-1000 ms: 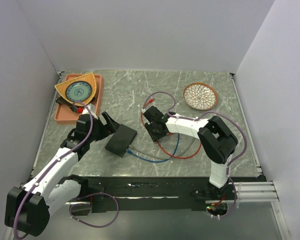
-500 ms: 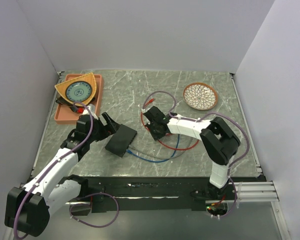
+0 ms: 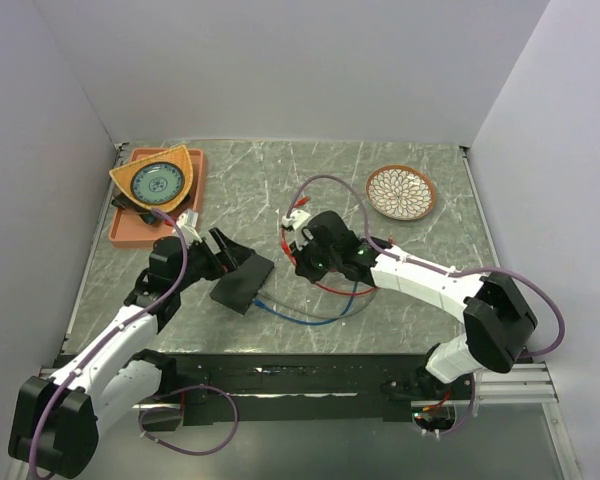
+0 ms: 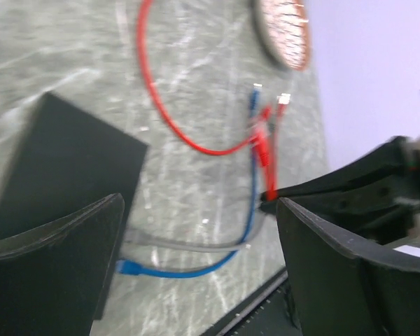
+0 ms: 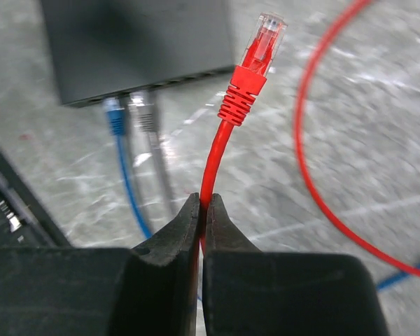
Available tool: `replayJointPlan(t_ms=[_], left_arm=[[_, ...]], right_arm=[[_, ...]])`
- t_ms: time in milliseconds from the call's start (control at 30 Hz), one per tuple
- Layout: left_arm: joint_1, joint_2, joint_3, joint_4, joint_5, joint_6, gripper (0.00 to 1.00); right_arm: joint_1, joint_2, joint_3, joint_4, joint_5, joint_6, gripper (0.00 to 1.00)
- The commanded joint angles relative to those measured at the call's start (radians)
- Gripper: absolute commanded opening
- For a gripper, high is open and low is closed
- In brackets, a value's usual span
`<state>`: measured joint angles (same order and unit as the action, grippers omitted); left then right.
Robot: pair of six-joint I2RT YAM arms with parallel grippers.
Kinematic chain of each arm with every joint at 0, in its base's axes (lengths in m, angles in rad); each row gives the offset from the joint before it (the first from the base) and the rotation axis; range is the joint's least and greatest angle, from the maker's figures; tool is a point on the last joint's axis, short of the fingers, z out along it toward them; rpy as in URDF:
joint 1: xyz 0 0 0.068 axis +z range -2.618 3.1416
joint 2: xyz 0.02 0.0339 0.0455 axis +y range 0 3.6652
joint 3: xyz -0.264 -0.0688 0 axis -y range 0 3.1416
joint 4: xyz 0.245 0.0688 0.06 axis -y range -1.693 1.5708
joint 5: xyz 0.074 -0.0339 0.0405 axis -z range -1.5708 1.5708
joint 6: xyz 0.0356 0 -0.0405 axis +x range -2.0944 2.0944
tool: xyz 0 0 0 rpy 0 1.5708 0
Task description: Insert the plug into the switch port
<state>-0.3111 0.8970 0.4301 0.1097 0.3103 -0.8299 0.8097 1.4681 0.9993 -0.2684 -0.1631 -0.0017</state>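
Red plug (image 5: pixel 260 38) held short of the switch (image 5: pixel 136 42)
Right jaws pinch its cable (image 5: pixel 217 154); left jaws spread wide by the switch.

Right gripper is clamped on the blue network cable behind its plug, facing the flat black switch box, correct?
No: the right wrist view shows the right gripper clamped on the red network cable, not a blue one, behind its plug, facing the flat black switch box.
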Motion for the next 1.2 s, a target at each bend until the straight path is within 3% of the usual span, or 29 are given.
replayJointPlan(t_ms=[0, 67, 333, 433, 800, 900, 933, 1000, 1167], left_arm=[[0.003, 0.005, -0.017, 0.211, 0.156, -0.051, 0.98], [0.003, 0.029, -0.027, 0.281, 0.196, -0.076, 0.98], [-0.005, 0.120, -0.013, 0.343, 0.253, -0.103, 0.82], [-0.010, 0.144, -0.013, 0.369, 0.262, -0.113, 0.67], [-0.036, 0.177, -0.004, 0.383, 0.277, -0.121, 0.34], [-0.039, 0.171, -0.005, 0.389, 0.273, -0.120, 0.19], [-0.039, 0.166, -0.008, 0.386, 0.268, -0.121, 0.09], [-0.042, 0.154, -0.007, 0.375, 0.250, -0.126, 0.01], [-0.055, 0.085, -0.022, 0.341, 0.173, -0.163, 0.01]], right_arm=[[0.046, -0.043, -0.005, 0.060, -0.096, -0.055, 0.00], [0.075, -0.049, -0.002, 0.063, -0.108, -0.064, 0.00], [0.129, -0.088, 0.009, 0.074, -0.110, -0.077, 0.00], [0.138, -0.091, 0.016, 0.064, -0.098, -0.077, 0.00], [0.146, -0.089, 0.015, 0.064, -0.064, -0.072, 0.00], [0.149, -0.086, 0.019, 0.070, -0.064, -0.067, 0.00], [0.149, -0.089, 0.019, 0.077, -0.056, -0.069, 0.00], [0.152, -0.094, 0.016, 0.081, -0.036, -0.064, 0.06], [0.154, -0.126, 0.012, 0.097, 0.071, -0.032, 0.39]])
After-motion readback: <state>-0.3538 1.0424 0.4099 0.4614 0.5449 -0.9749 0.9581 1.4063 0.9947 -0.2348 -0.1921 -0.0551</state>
